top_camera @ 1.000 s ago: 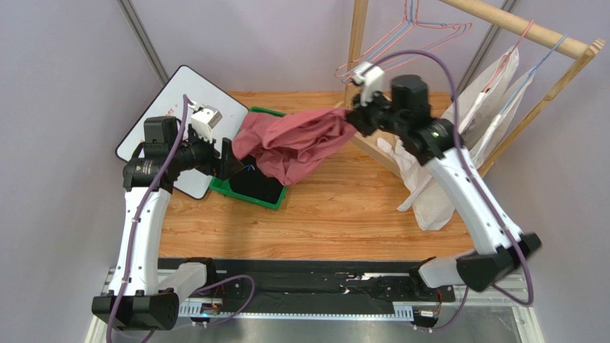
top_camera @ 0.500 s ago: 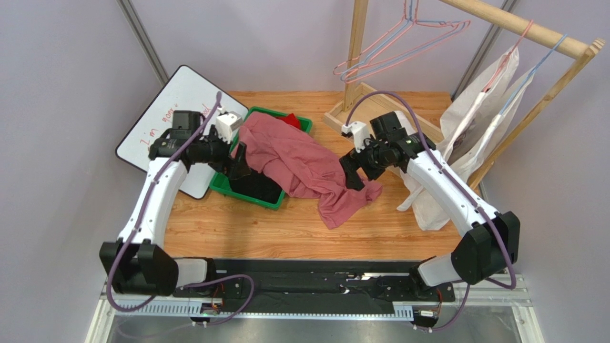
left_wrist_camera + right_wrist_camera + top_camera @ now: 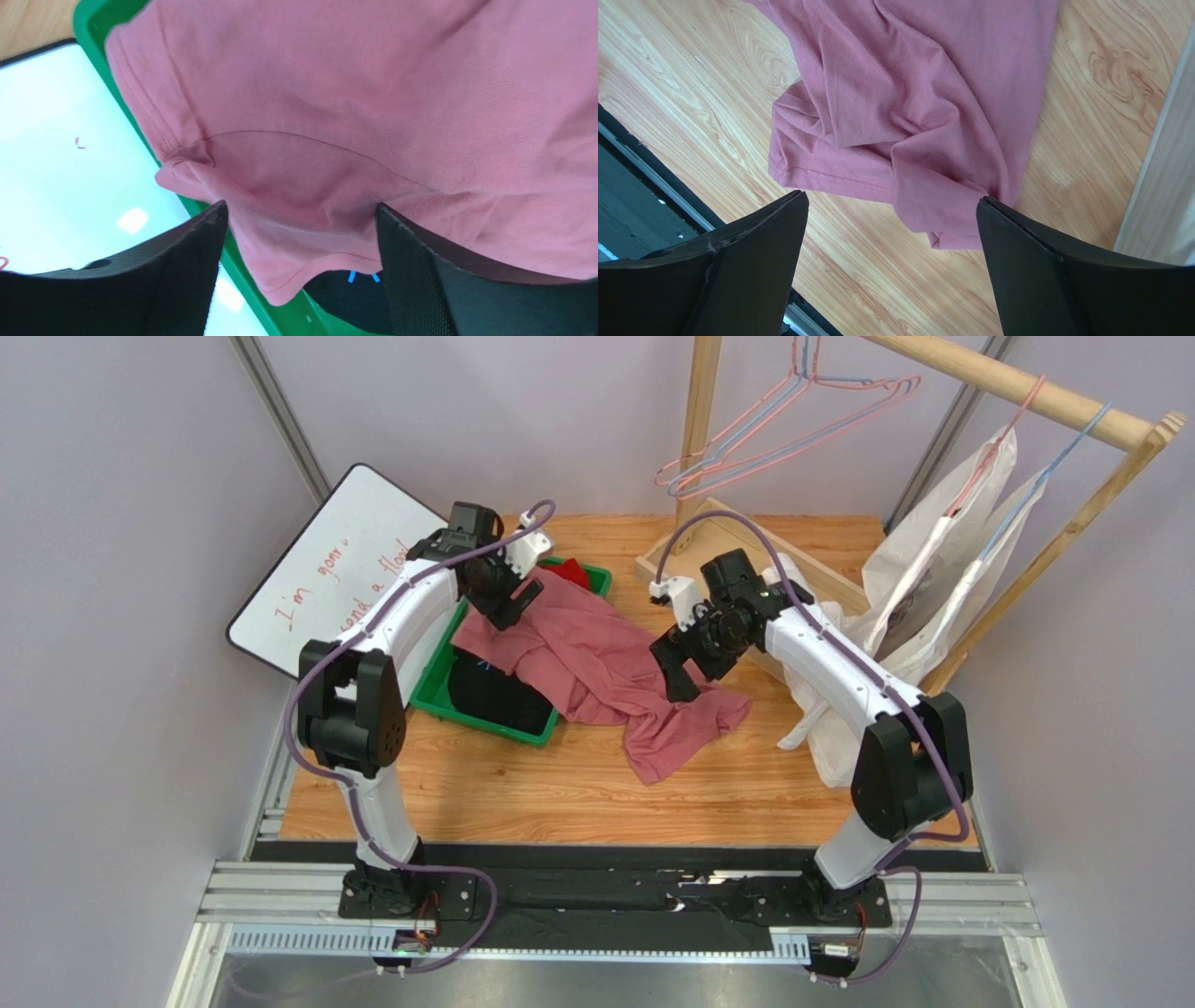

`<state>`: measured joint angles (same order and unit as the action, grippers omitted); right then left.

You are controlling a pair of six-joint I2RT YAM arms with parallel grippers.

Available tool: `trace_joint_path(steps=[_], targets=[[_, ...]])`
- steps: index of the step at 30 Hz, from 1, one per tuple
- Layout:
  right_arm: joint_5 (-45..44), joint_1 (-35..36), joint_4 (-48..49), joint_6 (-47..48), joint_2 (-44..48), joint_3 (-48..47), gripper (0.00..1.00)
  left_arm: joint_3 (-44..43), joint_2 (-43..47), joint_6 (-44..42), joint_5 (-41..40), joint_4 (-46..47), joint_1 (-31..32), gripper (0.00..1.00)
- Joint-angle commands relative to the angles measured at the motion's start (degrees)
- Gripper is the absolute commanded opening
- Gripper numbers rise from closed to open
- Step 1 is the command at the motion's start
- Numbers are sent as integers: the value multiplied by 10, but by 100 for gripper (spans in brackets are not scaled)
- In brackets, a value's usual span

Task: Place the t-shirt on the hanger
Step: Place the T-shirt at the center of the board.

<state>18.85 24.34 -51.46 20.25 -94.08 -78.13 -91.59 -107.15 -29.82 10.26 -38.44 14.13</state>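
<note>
"T-shirt (image 3: pixel 603 665), location?"
"Crumpled mid-frame, long axis from green tray (image 3: pixel 435 703), upper left, down-right across desk (image 3: pixel 786 770). Left pincer (image 3: pixel 302 217) wide, straddling its upper-left edge; right pincer (image 3: pixel 892 203) wide, just above its lower-right end. Neither grips. Left arm judged nearer."

- The t-shirt (image 3: pixel 603 665) covers part of the black cloth (image 3: pixel 498 703) in the green bin (image 3: pixel 477 725).
- The red words on the whiteboard (image 3: pixel 337 546) can be read in part.
</note>
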Motion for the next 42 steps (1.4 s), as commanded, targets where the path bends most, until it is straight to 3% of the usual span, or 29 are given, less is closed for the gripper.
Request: trace_joint_path(steps=[1,4,5,7,12,20,21,22,23,26,28,32,34,39,42], targets=[[11,-33,-13,6,40,-26,94,-32,-4,-79,25,-56,-2,74],[17,-63,-34,8,50,-32,93,-58,-21,-77,58,-111,-2,49],[13,-69,-37,10,54,-33,93,-66,-27,-80,74,-130,-2,25],[10,-86,-42,12,71,-33,92,-91,-27,-66,107,-153,-2,0],[5,-108,-72,25,103,-42,92,-140,19,-6,202,-169,22,0],[20,-159,-121,27,109,-80,93,-177,63,60,282,-183,301,0],[22,-167,-123,27,104,-82,93,-178,65,60,288,-183,316,8],[26,-168,-128,28,102,-84,93,-177,69,64,297,-184,324,21],[36,-170,-137,31,100,-85,93,-177,79,65,298,-189,320,51],[78,-169,-156,40,98,-79,93,-124,138,88,340,-172,243,76],[103,-167,-156,43,104,-58,93,-46,177,110,380,-135,163,78],[151,-135,-142,52,110,-18,91,58,269,125,349,-91,51,79],[156,-89,-126,58,115,-3,87,92,285,139,345,-81,-8,79],[128,67,-11,41,108,46,75,152,321,191,344,-58,-89,78],[103,149,98,-68,81,86,72,183,349,224,323,-30,-118,78]])
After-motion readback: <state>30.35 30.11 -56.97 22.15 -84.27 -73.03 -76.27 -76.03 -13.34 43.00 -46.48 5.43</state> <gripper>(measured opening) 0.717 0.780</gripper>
